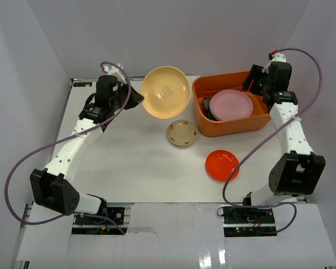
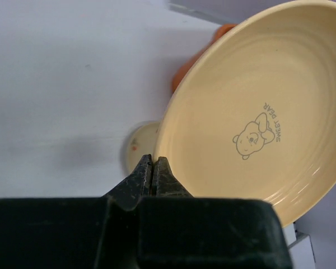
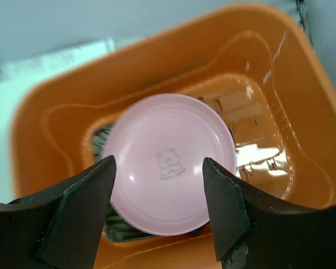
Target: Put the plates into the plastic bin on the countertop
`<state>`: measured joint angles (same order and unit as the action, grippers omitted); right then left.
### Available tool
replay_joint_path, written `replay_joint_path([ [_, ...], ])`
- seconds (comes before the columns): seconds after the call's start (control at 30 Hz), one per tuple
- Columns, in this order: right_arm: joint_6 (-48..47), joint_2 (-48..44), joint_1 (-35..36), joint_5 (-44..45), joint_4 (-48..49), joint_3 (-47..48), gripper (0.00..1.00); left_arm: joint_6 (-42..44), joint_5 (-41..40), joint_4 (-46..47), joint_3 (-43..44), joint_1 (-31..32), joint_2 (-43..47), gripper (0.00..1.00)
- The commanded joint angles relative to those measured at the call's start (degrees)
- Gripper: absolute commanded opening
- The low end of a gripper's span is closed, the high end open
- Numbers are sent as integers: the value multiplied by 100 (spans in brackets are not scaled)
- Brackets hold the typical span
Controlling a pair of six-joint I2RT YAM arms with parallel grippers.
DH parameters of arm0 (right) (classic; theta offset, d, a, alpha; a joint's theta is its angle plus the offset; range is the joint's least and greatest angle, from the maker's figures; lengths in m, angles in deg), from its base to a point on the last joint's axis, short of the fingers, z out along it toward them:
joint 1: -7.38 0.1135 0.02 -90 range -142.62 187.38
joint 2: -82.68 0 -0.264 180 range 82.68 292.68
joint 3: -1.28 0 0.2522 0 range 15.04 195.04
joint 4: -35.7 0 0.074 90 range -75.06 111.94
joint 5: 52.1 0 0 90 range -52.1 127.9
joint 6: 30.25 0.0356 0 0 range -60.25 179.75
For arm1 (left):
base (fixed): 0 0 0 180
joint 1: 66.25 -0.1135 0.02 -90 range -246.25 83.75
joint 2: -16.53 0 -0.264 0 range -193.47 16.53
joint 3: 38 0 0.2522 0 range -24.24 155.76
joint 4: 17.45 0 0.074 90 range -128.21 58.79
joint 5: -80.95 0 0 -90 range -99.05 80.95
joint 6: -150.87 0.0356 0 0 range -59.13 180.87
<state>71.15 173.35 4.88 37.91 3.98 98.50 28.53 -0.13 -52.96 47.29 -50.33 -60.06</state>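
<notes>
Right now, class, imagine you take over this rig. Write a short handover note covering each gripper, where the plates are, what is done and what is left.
Left gripper: shut on the rim of the yellow plate, which is held tilted in the air, left of the bin.
Right gripper: open above the bin, holding nothing.
Done: the pink plate lies in the bin, on top of at least one dark plate.
Left to do: put the yellow plate in the bin, then the tan plate and the red plate, both lying on the countertop.
</notes>
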Motion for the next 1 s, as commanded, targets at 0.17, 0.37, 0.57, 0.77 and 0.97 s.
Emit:
replay_joint_path([
  [0.17, 477, -2158, 13, -826, 679, -146, 8, -97, -786, -13, 2285, 1518, -1795, 0],
  [0.37, 1162, -3160, 13, -1556, 1083, -427, 8, -360, -1296, 171, 3682, 2160, -3226, 0],
  [0.57, 1269, -3521, 22, -1900, 1014, -848, 9, -501, -1324, -126, 5675, 2564, -4738, 0],
  [0.77, 1233, -3759, 74, -2049, 838, -1218, 9, -624, -1412, 197, 6557, 2793, -5558, 0],
  [0.97, 1128, -3882, 241, -1909, 671, -1280, 10, -677, -1675, 610, 6796, 2925, -6156, 0],
])
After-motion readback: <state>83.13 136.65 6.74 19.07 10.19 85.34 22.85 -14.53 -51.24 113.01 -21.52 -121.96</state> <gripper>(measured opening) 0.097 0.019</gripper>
